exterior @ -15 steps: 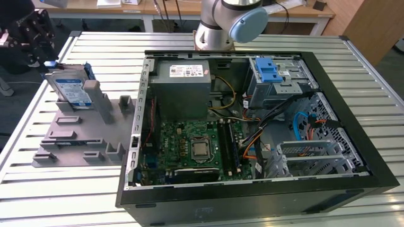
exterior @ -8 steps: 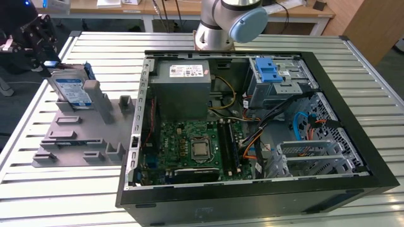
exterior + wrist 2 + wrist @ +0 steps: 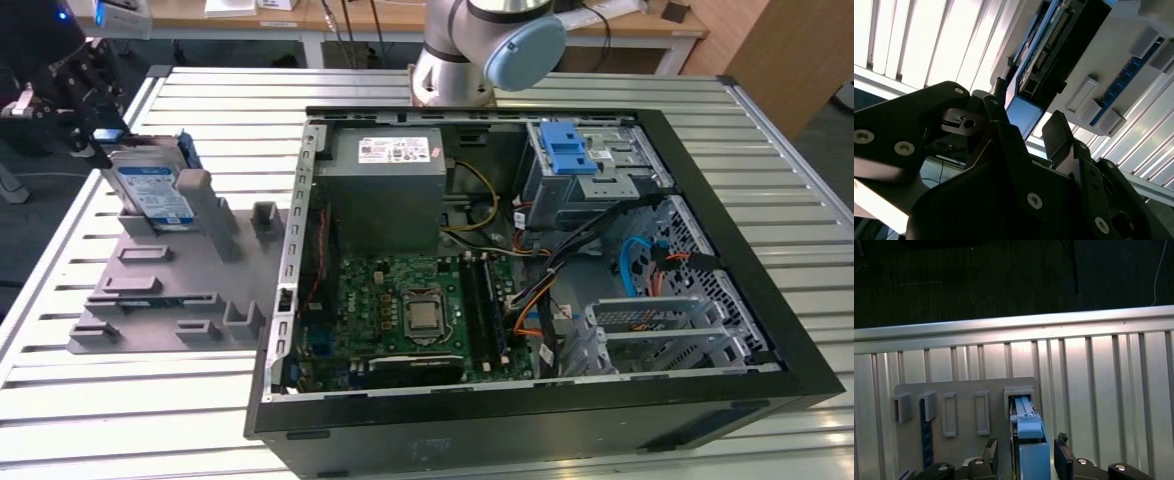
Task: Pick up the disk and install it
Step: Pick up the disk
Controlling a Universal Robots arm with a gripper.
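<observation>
Right at the action: the gripper (image 3: 91, 95) hangs over the holder's far end, and in the first wrist view its fingers (image 3: 1061, 450) are spread, one on each side of the disk (image 3: 1031, 440). The second wrist view shows the same straddle. A gap shows at one finger; whether the other touches the blue rail I cannot tell. So they bracket the disk, with no pinch made yet.

The disk (image 3: 150, 190) stands on edge in the holder (image 3: 160, 290), in its far slot, label facing the exterior camera. That upright stance makes sense: it offers the thin top edge and both flat sides to fingers coming from above. The holder's uprights prop it so it cannot tip.

The holder lies flat on the slatted bench (image 3: 134, 420), its other slots nearer the camera.

Just beside the holder, on the exterior view's right, lies the open case (image 3: 534, 410), side panel off, innards facing up for access. Well apart from the holder, across the case, sits the drive cage (image 3: 614, 170) with its blue latch (image 3: 567, 150). I judge that to be the disk's likely home. Pick-up not yet made.
</observation>
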